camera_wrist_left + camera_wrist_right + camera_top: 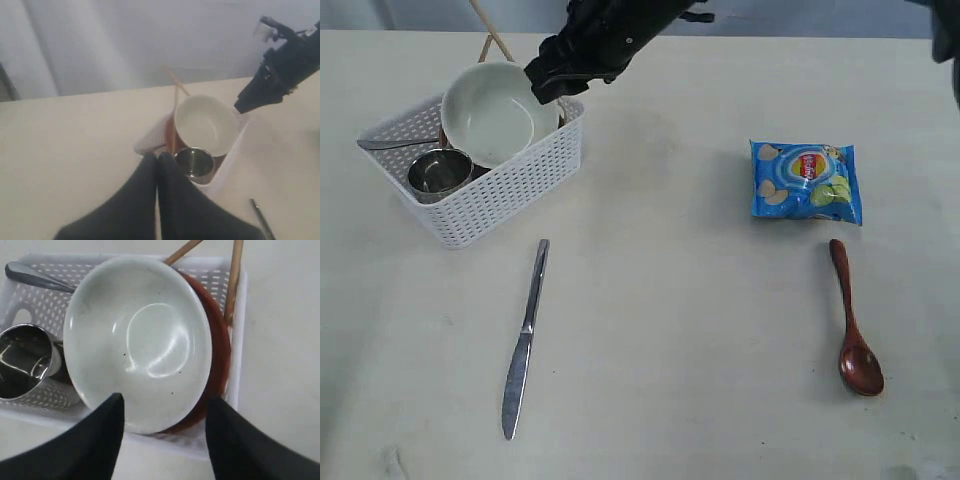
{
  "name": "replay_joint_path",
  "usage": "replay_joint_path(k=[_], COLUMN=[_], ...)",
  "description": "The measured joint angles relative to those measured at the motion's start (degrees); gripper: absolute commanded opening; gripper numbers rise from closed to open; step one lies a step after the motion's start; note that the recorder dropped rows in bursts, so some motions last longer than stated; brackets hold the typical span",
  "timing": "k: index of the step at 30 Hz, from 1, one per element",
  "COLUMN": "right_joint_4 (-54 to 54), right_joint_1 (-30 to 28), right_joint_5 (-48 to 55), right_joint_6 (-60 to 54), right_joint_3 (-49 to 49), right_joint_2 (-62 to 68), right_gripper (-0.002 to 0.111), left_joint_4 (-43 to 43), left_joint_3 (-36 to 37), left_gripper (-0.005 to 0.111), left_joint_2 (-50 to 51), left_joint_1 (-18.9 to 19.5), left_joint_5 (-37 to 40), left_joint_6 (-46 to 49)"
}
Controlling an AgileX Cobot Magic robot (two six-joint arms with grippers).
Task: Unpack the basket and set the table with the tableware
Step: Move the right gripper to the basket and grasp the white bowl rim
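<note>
Your right hand (165, 401) stands partly open over the edge of the bowl (492, 112), gripping nothing; your left hand (156, 159) is pinched shut and empty, aimed at the basket (500, 195). The basket sits on the left side of the surface (670, 300) with the bowl, plate (220, 355), cup (440, 172) and chopsticks (234, 280) inside, while the knife (525, 335) and spoon (853, 335) lie out on the surface.

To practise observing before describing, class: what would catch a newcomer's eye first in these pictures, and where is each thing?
In the exterior view, a bright blue chips bag lies at the right, a dark wooden spoon just below it. At upper left a white basket holds a tilted pale bowl, with the right arm's black pincer open over its rim. A steel knife lies alone below the basket.
</note>
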Motion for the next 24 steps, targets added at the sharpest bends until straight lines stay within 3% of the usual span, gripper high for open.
replay_joint_path(k=[6,24], right_joint_4=[0.0,0.0], right_joint_1=[1.0,1.1], right_joint_5=[-1.0,-5.6], right_joint_6=[-0.1,4.9], right_joint_3=[-1.1,-1.1], right_joint_2=[2.7,4.9], right_gripper=[0.049,0.049], left_joint_4=[6.2,6.7], left_joint_3=[0.1,0.1], left_gripper=[0.0,0.0], left_joint_2=[-2.5,-2.6], left_joint_1=[0.0,0.0], left_joint_5=[0.6,0.8], left_joint_6=[-6.2,-7.2])
